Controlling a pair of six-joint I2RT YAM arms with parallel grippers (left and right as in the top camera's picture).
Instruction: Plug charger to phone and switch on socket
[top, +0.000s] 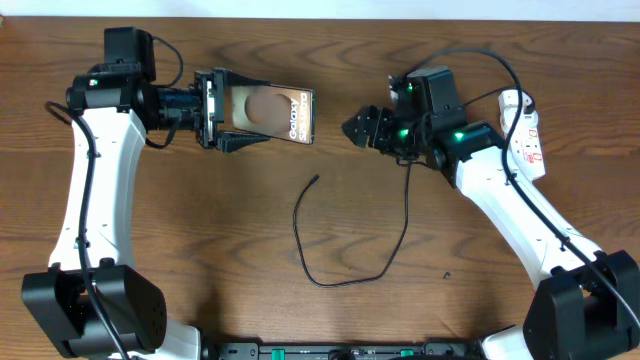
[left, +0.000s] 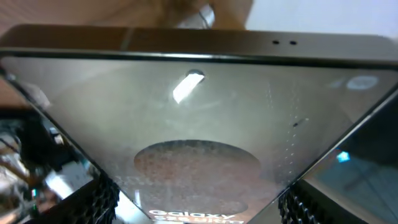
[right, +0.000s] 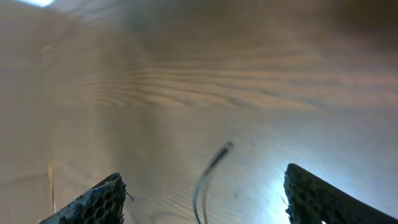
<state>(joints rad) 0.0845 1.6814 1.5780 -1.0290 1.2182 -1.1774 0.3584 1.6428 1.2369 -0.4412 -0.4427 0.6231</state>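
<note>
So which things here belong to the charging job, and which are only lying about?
For the job:
- phone
- charger cable
- power strip

Not for the job:
- only the wooden table

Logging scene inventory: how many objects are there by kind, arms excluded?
phone: 1
charger cable: 1
power strip: 1
Total: 3

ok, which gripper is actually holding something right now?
The left gripper: it clamps the slim glossy smartphone by its edges. The right gripper is open and empty above the brown wooden table.
</note>
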